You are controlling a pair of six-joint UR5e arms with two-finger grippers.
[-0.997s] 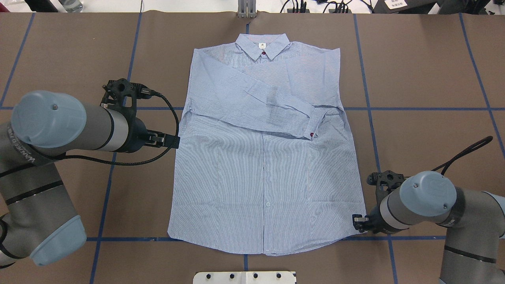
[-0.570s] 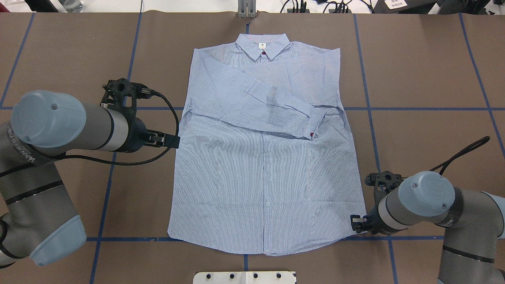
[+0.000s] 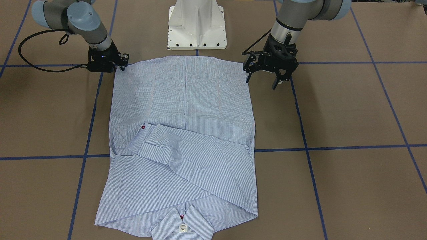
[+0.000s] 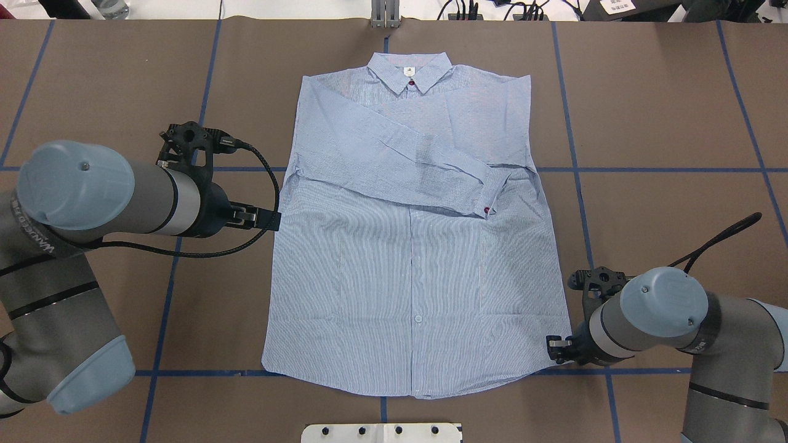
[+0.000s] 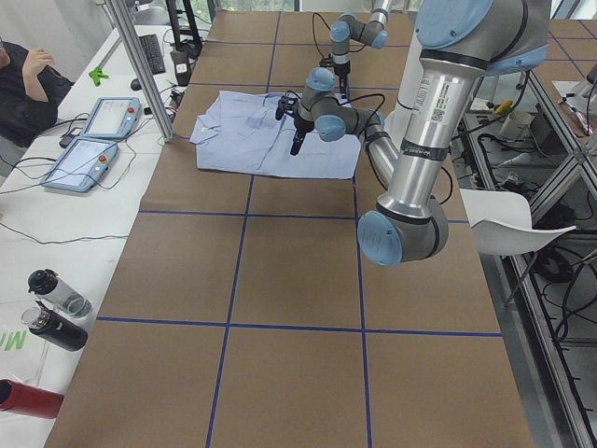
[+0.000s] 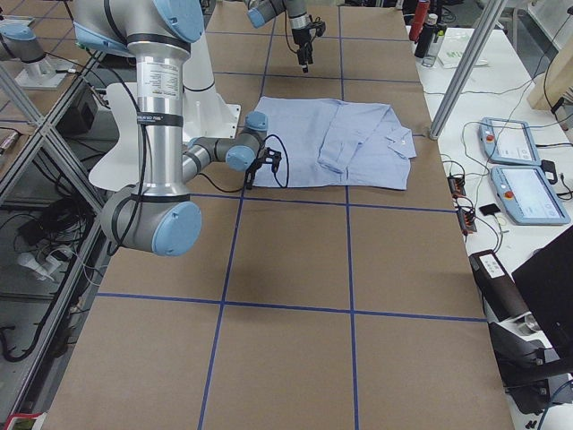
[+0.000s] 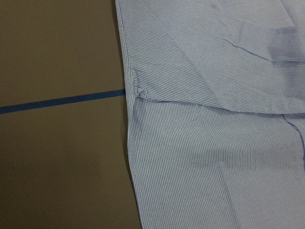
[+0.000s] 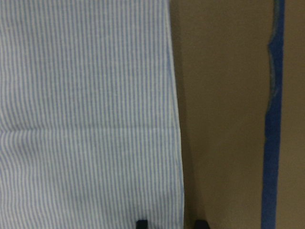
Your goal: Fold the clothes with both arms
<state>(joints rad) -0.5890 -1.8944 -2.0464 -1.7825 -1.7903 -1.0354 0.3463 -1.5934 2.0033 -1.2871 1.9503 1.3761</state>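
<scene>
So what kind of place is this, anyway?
Probably a robotics lab: a left arm and right arm flank a shirt on a table gridded with blue tape, with control pendants on a side bench.

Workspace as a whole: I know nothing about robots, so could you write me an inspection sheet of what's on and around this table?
Surface: table covered in brown paper with a blue tape grid.
Job's things: shirt lies flat, front up, sleeves folded across the chest, collar away from the robot.
Clutter: nothing seen.
End effectors: left end effector open, raised beside the shirt's side edge; right end effector partly open, low at the hem corner.
Cables: a black cable loops off each wrist.
Surroundings: white pedestal; side bench with control pads, bottles and a person.
</scene>
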